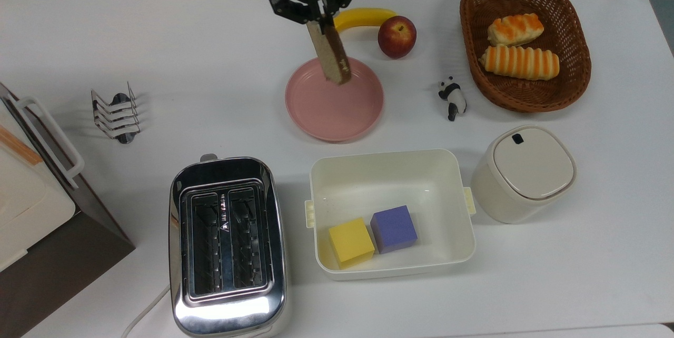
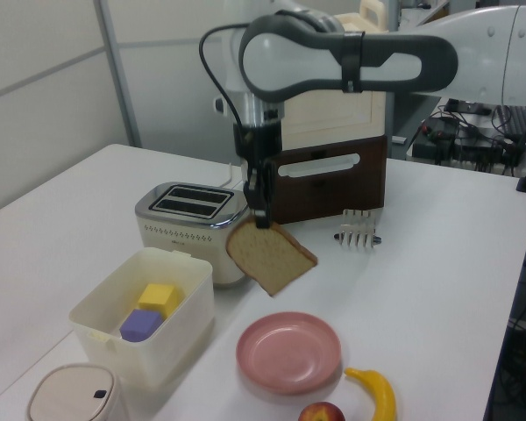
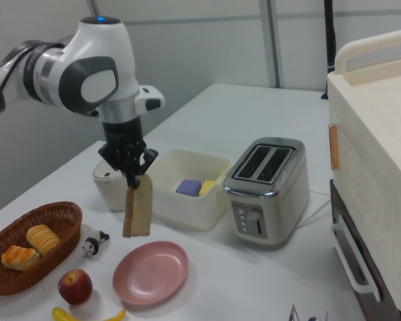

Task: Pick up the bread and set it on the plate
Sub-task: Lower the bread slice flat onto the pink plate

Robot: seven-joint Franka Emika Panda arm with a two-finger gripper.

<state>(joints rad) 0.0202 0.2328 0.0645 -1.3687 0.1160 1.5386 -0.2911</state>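
Observation:
The bread (image 1: pixel 330 55) (image 2: pixel 272 255) (image 3: pixel 138 207) is a brown slice hanging in the air from my gripper (image 1: pixel 319 18) (image 2: pixel 260 217) (image 3: pixel 132 181), which is shut on its top edge. The slice dangles tilted above the pink plate (image 1: pixel 337 106) (image 2: pixel 288 353) (image 3: pixel 151 273) without touching it. In the top view the bread overlaps the plate's far rim. The gripper points down from the white arm.
A chrome toaster (image 1: pixel 227 246) stands empty beside a cream tub (image 1: pixel 390 169) with a yellow and a purple cube. A banana (image 1: pixel 363 17), an apple (image 1: pixel 396 36), a panda figure (image 1: pixel 452 97), a basket (image 1: pixel 524 93) of rolls, a lidded canister (image 1: pixel 523 172) and a toast rack (image 1: pixel 116 114) surround the plate.

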